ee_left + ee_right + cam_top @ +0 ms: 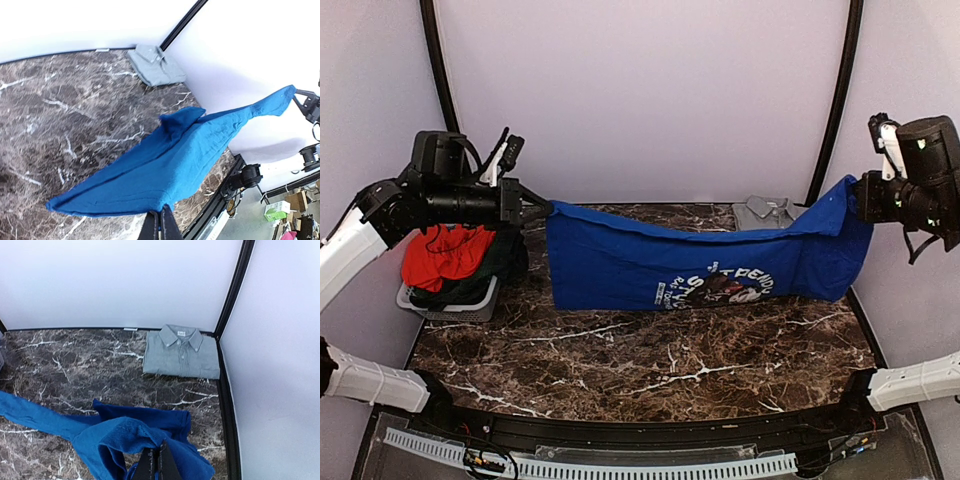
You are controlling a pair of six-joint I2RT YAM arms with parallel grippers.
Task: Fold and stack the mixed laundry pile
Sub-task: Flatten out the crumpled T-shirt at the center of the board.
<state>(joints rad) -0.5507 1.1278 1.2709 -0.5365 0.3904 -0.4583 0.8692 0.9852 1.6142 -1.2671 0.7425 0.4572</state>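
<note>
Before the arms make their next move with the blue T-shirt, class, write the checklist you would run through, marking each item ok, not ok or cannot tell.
1. Left fingers shut on the blue T-shirt: ok.
2. Right fingers shut on its other end: ok.
3. T-shirt spread smooth between the grips: not ok, it sags and bunches near the right grip.
4. Bare table in front for laying it down: ok.
5. Folded grey shirt lying apart from the T-shirt: ok.
6. Left arm clear of the red-orange garment in the basket: cannot tell.
</note>
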